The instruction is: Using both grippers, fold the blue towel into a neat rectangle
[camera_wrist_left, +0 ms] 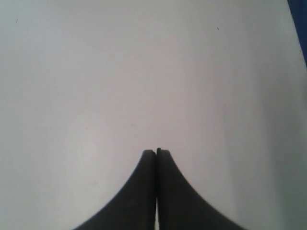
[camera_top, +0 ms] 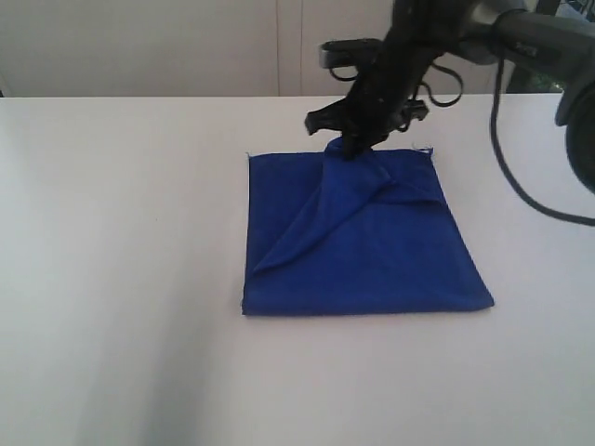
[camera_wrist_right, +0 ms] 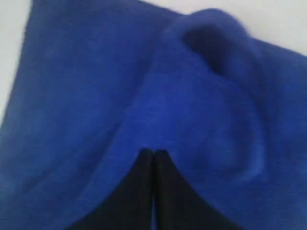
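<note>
The blue towel [camera_top: 372, 251] lies on the white table [camera_top: 121, 260] as a rough square, with a diagonal ridge running from its near left side up to the middle of its far edge. My right gripper [camera_top: 351, 147] is at that far edge, and the cloth lies below its tips. In the right wrist view the right gripper [camera_wrist_right: 153, 152] has its jaws pressed together, with the blue towel [camera_wrist_right: 86, 86] filling the picture and a raised fold beyond the tips. My left gripper [camera_wrist_left: 156, 151] is shut and empty over bare table, with a sliver of the towel [camera_wrist_left: 301, 28] at the frame's edge. The exterior view does not show the left arm.
A pale wall runs behind the table's far edge [camera_top: 139, 96]. The right arm's black cable [camera_top: 521, 186] hangs in a loop over the table to the right of the towel. White tabletop surrounds the towel on all sides.
</note>
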You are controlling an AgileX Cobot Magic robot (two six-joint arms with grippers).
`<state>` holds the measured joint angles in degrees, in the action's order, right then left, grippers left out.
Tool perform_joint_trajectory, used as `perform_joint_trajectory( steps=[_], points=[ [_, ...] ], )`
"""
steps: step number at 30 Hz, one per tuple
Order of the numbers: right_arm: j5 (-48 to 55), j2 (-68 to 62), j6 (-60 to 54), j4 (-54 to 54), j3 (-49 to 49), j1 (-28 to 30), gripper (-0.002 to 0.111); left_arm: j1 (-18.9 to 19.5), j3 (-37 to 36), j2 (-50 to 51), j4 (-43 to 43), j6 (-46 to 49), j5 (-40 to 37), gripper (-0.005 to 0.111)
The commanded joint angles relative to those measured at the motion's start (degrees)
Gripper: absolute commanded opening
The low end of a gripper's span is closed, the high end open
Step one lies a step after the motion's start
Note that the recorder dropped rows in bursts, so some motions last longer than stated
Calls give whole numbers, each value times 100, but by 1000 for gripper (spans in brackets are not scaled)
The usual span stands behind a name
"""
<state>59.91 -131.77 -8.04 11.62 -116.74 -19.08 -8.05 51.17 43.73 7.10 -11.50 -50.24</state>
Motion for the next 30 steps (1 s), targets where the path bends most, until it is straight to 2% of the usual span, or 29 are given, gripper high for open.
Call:
perform_joint_trajectory(
  steps=[1,6,22,30],
  points=[
    [94,46,30,36,22,-788,0,-6,-52,-39,-16,-19,-38,0],
    [72,-21,30,36,22,-1233,0,-6,-52,-39,-16,-19,-38,0],
    [-22,-828,425,158,22,-1517,0,-6,-52,-39,-16,-19,-38,0],
    [-235,-872,910,220,22,-2148,0,-6,-52,-39,-16,-19,-38,0]
  ],
)
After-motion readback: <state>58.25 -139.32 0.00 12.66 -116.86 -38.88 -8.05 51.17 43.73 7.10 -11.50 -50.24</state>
